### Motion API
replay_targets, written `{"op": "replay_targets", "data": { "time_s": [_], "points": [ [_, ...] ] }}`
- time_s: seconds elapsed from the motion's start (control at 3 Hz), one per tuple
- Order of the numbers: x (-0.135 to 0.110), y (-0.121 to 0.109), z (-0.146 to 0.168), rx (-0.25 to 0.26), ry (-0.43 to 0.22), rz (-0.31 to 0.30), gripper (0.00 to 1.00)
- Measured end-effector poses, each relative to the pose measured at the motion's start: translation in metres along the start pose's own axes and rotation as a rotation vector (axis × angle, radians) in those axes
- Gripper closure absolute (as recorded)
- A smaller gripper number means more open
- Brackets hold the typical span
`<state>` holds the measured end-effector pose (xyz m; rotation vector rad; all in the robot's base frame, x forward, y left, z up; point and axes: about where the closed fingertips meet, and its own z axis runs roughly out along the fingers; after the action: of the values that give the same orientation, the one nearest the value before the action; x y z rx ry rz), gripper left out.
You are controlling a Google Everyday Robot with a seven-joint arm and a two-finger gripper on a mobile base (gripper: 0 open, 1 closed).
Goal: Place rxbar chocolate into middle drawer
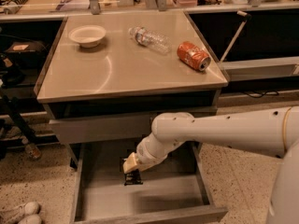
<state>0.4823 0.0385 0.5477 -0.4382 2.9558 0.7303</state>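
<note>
Evidently, the pincer (132,171) was seen over the open middle drawer (159,200), the rxbar chocolate (133,178) right beneath it, still above the drawer's floor. Whether it was clamped could not be told. If released while tilted, the bar might be dragged out on withdrawal.

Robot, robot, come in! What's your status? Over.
Status: gripper over open middle drawer, toward the back. Dark rxbar chocolate at its tip, still above the drawer floor. Up on tabletop: orange can, bottle, bowl, none in the way.
</note>
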Motion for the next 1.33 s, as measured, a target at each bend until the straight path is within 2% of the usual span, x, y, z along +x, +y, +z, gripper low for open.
{"op": "replay_targets", "data": {
  "time_s": [0.33, 0.67, 1.0, 1.33],
  "points": [
    [-0.003, -0.015, 0.031, 0.005, -0.027, 0.102, 1.0],
    [0.0, -0.025, 0.058, 0.009, -0.011, 0.173, 1.0],
    [0.001, -0.026, 0.06, 0.008, -0.006, 0.178, 1.0],
    [0.006, -0.036, 0.089, 0.01, 0.019, 0.225, 1.0]
  ]
}}
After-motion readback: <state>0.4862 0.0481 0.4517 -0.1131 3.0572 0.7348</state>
